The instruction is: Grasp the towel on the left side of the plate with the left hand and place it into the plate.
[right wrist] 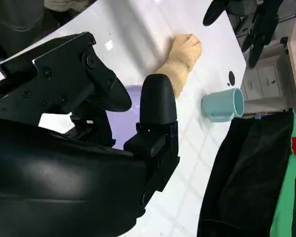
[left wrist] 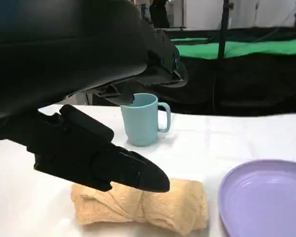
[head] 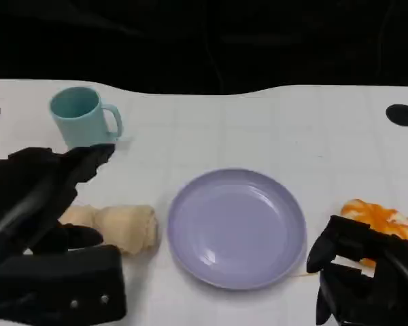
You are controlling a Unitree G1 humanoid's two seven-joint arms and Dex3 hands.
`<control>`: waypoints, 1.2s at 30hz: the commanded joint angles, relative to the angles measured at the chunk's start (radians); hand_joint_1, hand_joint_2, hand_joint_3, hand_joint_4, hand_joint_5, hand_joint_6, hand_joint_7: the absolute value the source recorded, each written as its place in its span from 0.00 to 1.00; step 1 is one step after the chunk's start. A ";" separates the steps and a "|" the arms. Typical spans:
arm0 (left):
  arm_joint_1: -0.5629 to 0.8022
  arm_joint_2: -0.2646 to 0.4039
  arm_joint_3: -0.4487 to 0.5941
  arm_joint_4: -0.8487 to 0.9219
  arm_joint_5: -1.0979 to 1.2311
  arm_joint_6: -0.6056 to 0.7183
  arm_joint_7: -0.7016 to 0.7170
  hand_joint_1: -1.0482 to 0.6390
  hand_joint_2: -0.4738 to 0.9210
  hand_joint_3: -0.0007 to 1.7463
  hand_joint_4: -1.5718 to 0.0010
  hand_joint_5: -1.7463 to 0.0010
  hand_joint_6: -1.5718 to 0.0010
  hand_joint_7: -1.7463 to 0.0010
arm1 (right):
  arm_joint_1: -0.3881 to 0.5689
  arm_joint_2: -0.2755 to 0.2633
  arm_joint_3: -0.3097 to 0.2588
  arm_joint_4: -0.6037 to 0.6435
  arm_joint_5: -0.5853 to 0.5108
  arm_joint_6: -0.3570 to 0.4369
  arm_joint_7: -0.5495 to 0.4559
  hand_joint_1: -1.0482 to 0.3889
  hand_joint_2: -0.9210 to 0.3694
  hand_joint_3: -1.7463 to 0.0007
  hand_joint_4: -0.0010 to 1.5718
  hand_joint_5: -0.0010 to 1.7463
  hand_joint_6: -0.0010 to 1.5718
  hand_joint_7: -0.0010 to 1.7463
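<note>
Left hand over towel, nothing held

Left hand (head: 44, 204) fills lower-left of head view, nearest the lens, hovering above the towel (head: 122, 227). Fingers apart: one group points up toward the mug (head: 81, 115), another lies lower, w/ the towel's left end showing between them. Left wrist view: a finger (left wrist: 103, 163) crosses in front of the towel (left wrist: 158, 207), just above it; contact can't be told. No grip on it.

Towel: tan, rolled, lying flat on the table (head: 313, 129), just left of the plate (head: 236, 227), small gap between them. Plate: lilac, round, centre of the table.

Mug: light blue, upright, handle to the right, behind the towel, well apart from the plate.

Right hand (head: 367, 272) at lower right, beside plate's right edge, fingers curled in, nothing in them. Orange-and-white item (head: 381, 221) lies behind it; what it is can't be told.
</note>
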 commanded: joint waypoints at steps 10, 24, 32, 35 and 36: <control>-0.172 -0.040 -0.165 0.256 0.143 0.044 -0.134 0.20 1.00 0.02 0.81 0.91 0.84 1.00 | 0.012 -0.003 0.014 -0.022 -0.001 0.006 -0.020 0.68 0.29 0.27 0.47 1.00 0.38 0.95; -0.329 -0.171 -0.272 0.755 0.110 0.017 -0.022 0.26 1.00 0.01 0.75 0.96 0.82 1.00 | 0.029 -0.016 0.007 -0.025 -0.003 -0.009 -0.001 0.68 0.30 0.27 0.47 1.00 0.38 0.94; -0.316 -0.206 -0.264 0.937 0.009 -0.081 0.163 0.43 1.00 0.15 0.49 0.86 0.55 0.91 | 0.032 -0.018 0.008 -0.040 -0.006 0.008 -0.011 0.68 0.29 0.27 0.47 1.00 0.39 0.94; -0.293 -0.194 -0.261 0.956 0.008 -0.156 0.319 0.45 1.00 0.17 0.41 0.67 0.40 0.82 | 0.033 -0.019 0.006 -0.039 -0.003 0.006 -0.008 0.67 0.29 0.27 0.47 1.00 0.38 0.94; -0.287 -0.192 -0.259 0.953 0.010 -0.169 0.361 0.44 1.00 0.16 0.51 0.33 0.43 0.63 | 0.032 -0.019 0.004 -0.039 -0.003 0.007 -0.008 0.67 0.29 0.27 0.47 1.00 0.38 0.94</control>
